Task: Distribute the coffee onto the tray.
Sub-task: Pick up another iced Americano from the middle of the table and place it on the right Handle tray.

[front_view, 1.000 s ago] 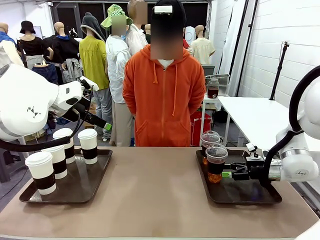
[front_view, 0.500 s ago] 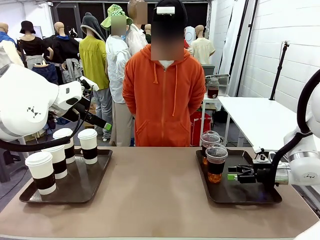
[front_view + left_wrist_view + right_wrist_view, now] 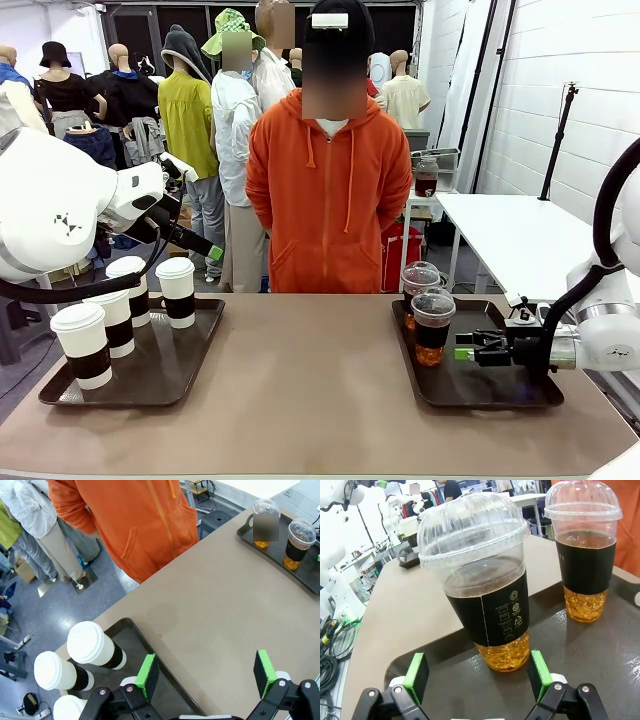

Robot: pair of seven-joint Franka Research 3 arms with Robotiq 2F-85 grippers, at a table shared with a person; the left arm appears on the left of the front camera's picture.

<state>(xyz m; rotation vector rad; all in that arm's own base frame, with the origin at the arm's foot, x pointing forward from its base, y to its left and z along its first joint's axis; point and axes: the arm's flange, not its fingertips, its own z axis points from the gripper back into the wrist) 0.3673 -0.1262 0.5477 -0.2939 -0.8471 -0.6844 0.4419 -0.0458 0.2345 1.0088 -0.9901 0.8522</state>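
Four white paper cups of coffee with dark bands, among them one at the front [image 3: 82, 345] and one at the back [image 3: 177, 290], stand on the left dark tray [image 3: 165, 365]. Two clear dome-lidded cups of amber coffee, a near one [image 3: 432, 325] and a far one [image 3: 418, 280], stand on the right tray [image 3: 490, 385]. My right gripper [image 3: 462, 351] is low over that tray, open, just right of the near clear cup [image 3: 485, 580], which stands a little beyond its fingertips [image 3: 477, 672]. My left gripper [image 3: 205, 675] hangs open above the left tray's inner edge [image 3: 131, 630], holding nothing.
A person in an orange hoodie [image 3: 328, 190] stands at the far side, arms behind the back. The brown tabletop [image 3: 310, 380] between the trays is bare. A white side table [image 3: 510, 235] stands at the back right.
My right gripper has drawn back a little to the right, away from the near clear cup. The left arm and all cups have stayed still.
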